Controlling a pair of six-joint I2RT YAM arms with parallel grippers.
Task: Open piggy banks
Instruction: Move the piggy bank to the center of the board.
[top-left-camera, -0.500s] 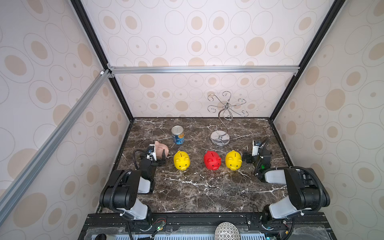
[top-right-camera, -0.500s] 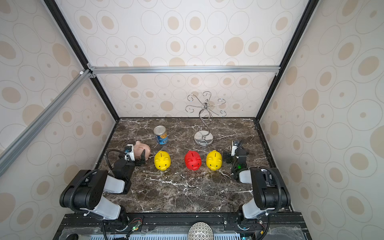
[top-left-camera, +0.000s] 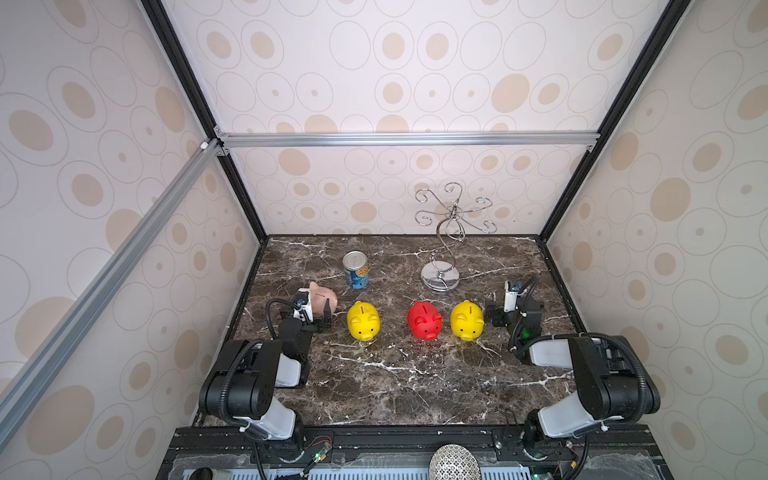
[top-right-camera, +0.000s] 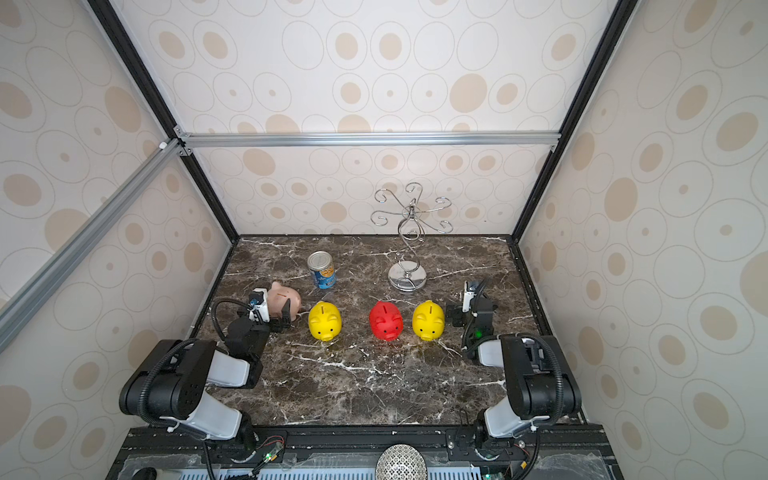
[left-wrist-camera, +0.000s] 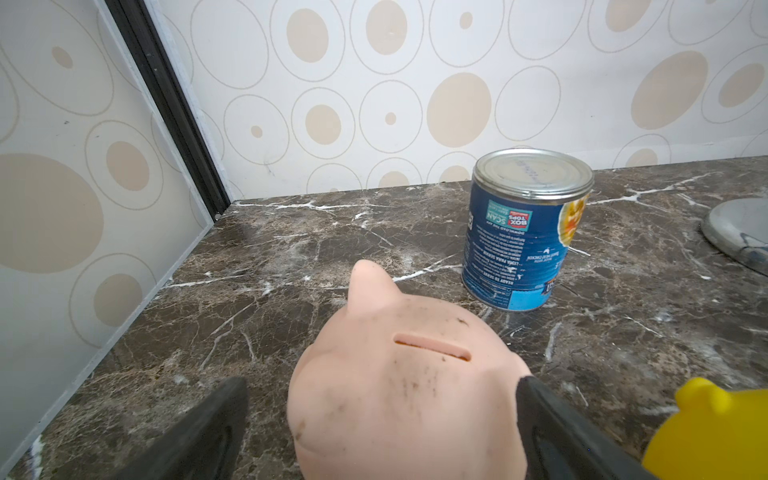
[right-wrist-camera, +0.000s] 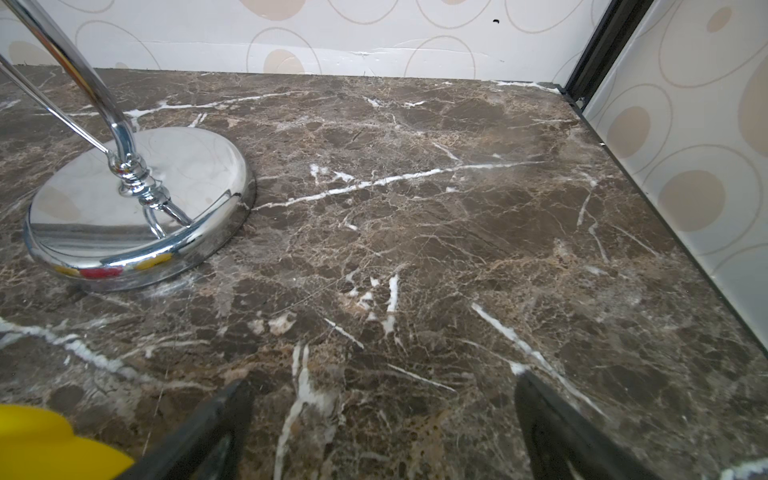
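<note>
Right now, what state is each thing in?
Pink piggy bank: upright, slot up.
Left gripper: open, straddling it.
Left yellow piggy bank: upright, untouched.
Red piggy bank: upright, untouched.
Right yellow piggy bank: upright, untouched.
Tin can: standing, lid sealed.
Wire stand: upright, hooks empty.
Right gripper: open, empty.

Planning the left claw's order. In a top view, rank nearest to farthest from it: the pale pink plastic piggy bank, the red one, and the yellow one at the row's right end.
1. Pale pink plastic piggy bank, between the left claw's jaws.
2. Red plastic piggy bank, mid-row.
3. Yellow plastic piggy bank, right end.
</note>
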